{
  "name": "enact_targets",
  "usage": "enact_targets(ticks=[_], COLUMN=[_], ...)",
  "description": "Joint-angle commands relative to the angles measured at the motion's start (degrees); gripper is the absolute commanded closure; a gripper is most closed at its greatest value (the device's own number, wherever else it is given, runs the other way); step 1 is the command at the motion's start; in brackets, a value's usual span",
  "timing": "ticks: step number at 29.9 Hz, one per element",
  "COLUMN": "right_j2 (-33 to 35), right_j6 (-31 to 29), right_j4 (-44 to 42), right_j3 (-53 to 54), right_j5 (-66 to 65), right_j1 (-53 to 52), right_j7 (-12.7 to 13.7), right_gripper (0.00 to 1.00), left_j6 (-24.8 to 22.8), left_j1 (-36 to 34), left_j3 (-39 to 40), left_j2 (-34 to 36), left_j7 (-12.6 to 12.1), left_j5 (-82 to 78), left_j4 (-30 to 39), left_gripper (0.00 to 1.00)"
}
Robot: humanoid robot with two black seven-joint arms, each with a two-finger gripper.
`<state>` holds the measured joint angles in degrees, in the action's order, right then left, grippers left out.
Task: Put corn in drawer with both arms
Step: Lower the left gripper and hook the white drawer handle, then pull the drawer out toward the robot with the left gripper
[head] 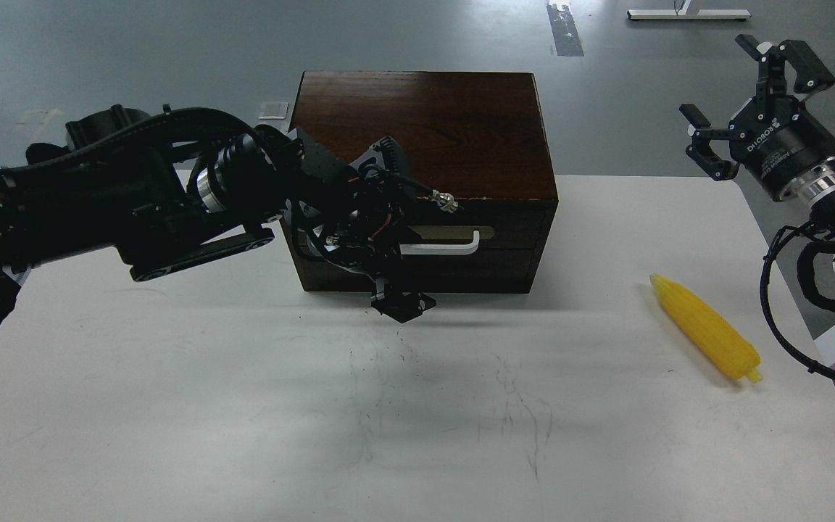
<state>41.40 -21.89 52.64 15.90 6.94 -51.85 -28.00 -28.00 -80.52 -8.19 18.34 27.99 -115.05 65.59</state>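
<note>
Grippers first: the left black gripper sits at centre frame against the front of the dark brown wooden drawer, over the left end of its white bar handle; whether its fingers are spread or clamped cannot be told. The right black gripper, upper right, hangs with fingers spread, holding nothing. Lower right on the white tabletop lies the bright yellow plastic corn cob, well apart from the dark wooden box.
</note>
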Motion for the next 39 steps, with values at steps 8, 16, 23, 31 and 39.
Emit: enact_targets(ticks=[8,16,23,31,39], right_j2=[-0.01,0.43,0.43,0.52,0.52], right_j6=[0.0,0.0,0.0,0.0,0.0], right_j4=[0.0,0.0,0.0,0.09,0.09], right_j3=[0.01,0.01,0.01,0.01,0.01], right_j5=[0.0,0.0,0.0,0.0,0.0], right_j1=[0.09,0.17,0.17,0.0,-0.09], right_j7=[0.0,0.0,0.0,0.0,0.0], right_gripper=[0.01,0.01,0.01,0.01,0.01], left_j6=[0.0,0.0,0.0,0.0,0.0], left_j1=[0.1,0.1,0.19,1.16,1.25], left_j3=[-0.08,0.01,0.01,-0.08,-0.51], left_j2=[0.82,3.54,6.88,9.87,9.43], left_j7=[0.01,0.01,0.01,0.01,0.01], left_j5=[1.23,3.96,3.96,3.78,2.99], left_j4=[6.91,12.53,19.92,24.85,24.67], left_gripper=[0.01,0.01,0.01,0.01,0.01])
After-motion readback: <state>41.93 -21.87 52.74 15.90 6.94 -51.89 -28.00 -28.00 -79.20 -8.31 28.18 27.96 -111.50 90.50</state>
